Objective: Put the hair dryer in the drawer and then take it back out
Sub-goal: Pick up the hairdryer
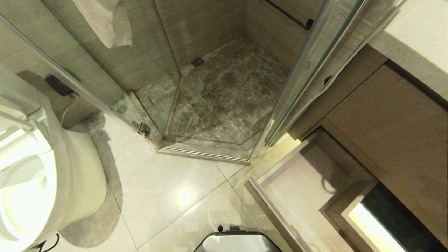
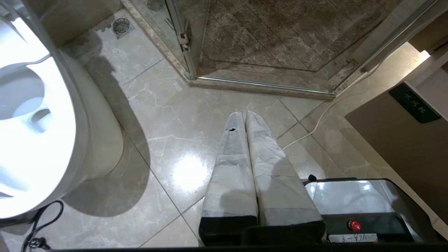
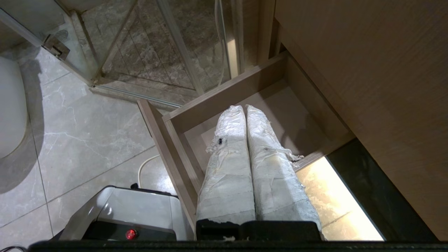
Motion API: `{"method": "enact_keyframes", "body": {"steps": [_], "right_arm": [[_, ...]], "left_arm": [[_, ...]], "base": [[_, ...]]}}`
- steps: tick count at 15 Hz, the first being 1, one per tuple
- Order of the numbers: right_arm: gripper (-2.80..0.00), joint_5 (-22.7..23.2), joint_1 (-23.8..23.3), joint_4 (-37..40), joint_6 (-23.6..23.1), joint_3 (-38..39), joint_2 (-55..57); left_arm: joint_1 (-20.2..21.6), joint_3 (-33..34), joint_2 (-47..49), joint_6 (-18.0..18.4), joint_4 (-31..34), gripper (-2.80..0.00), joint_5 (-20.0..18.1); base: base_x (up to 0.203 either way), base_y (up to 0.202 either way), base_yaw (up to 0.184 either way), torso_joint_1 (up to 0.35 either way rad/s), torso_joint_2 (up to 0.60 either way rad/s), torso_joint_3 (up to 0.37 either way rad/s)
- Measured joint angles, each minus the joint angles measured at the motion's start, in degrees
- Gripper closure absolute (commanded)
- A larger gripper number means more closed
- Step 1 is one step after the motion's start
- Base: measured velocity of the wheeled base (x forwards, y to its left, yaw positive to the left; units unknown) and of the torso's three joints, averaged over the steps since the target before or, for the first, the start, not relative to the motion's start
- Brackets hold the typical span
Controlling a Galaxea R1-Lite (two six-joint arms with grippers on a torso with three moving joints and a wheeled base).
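- Your left gripper [image 2: 244, 112] has two long fingers wrapped in grey-white tape, with black mounts.
- Your right gripper [image 3: 245, 107] wears the same wrap, frayed and torn.
- Your base [image 2: 350, 199] is glossy silver-grey with a red button [image 2: 354, 225] and a white label.

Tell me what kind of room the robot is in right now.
Most likely a bathroom. A toilet stands on the left, a glass-walled shower with a stone floor is straight ahead, and a wood-grain vanity with an open drawer sits on the right under a pale countertop.
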Motion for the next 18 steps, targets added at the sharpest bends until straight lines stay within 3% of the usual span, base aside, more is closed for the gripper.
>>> {"method": "enact_keyframes", "body": {"steps": [5, 11, 18], "right_arm": [[0.0, 0.0, 0.0, -0.1, 0.9, 0.0, 0.0], [0.0, 0.0, -0.1, -0.1, 1.1, 0.0, 0.0], [0.0, 0.0, 0.0, 0.0, 1.2, 0.0, 0.0]], "left_arm": [[0.1, 0.0, 0.0, 0.0, 0.0, 0.0, 0.0], [0.0, 0.0, 0.0, 0.0, 0.0, 0.0, 0.0], [0.1, 0.0, 0.0, 0.0, 0.1, 0.0, 0.0]], "base": [[0.0, 0.0, 0.0, 0.107, -0.21, -0.103], [-0.002, 0.003, -0.108, 0.059, -0.11, -0.052], [0.0, 0.0, 0.0, 0.016, -0.03, -0.017]]}}
